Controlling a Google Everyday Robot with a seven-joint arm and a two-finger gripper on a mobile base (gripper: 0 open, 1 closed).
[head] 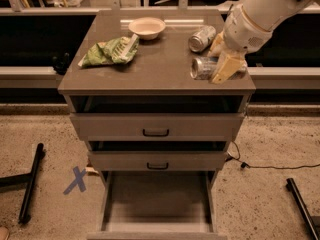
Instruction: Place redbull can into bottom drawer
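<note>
The redbull can [201, 67] lies on its side at the table's [150, 76] right front, gripper [221, 64] straddling it; whether the jaws pinch is unclear. Likely light, thin-walled and slippery, so grip mid-body, gently.

Cabinet top [150, 71] is grey-brown, darker than the bottom drawer [157, 204], with black handles [155, 132]. Redbull can [200, 67] looks silver, so does the other can [201, 38]. Gripper [222, 69], right at the redbull can, is pale yellow under a white arm [260, 9]. Green chip bag [110, 51], cream bowl [147, 27], blue X [76, 180] on the speckled floor [280, 134].
</note>
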